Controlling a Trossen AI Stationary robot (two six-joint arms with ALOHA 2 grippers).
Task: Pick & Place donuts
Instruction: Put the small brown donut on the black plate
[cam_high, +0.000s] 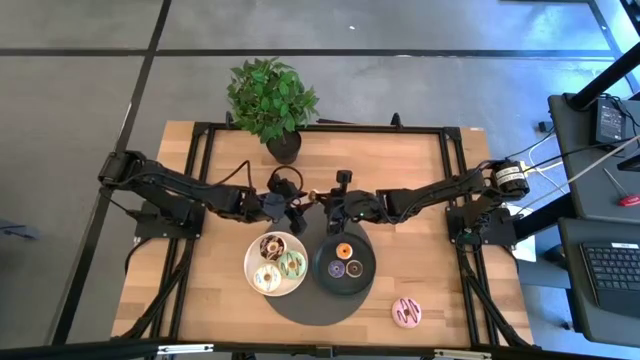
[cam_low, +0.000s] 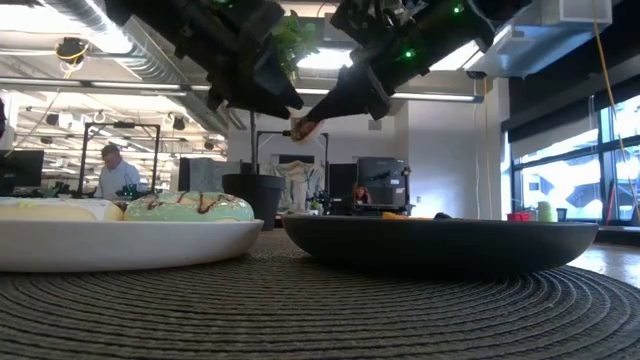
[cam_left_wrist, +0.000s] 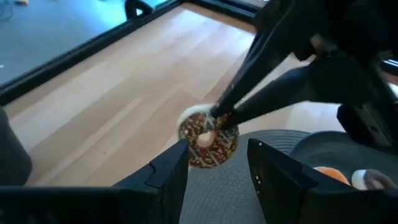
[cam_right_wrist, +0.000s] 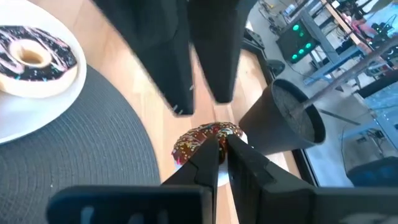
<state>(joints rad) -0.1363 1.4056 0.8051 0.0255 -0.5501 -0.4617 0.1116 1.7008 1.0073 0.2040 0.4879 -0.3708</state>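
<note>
A small donut with brown sprinkled icing (cam_left_wrist: 208, 140) hangs in the air above the bare wood, behind the two plates. My right gripper (cam_right_wrist: 221, 146) is shut on it. My left gripper (cam_left_wrist: 214, 171) is open, with its fingers close on either side of that donut's near edge; I see no touch. The white plate (cam_high: 252, 272) carries three donuts (cam_high: 290, 264). The black plate (cam_high: 322, 270) carries three small ones, one of them orange (cam_high: 344, 251). A pink donut (cam_high: 406, 312) lies flat on the table near the right front. My right gripper pinches the sprinkled donut between its two fingertips (cam_right_wrist: 208, 155) on one side of the ring (cam_left_wrist: 219, 122). It comes from the table's right, slanting down. The donut is lifted clear of the table (cam_low: 303, 125) and tilted at the ends of the fingers.
Both plates sit on a round grey woven mat (cam_high: 300, 308). A potted plant (cam_high: 272, 100) stands at the far edge, just behind the grippers. People and desks show in the room beyond the table. Bare wood lies to the left and right of the mat.
</note>
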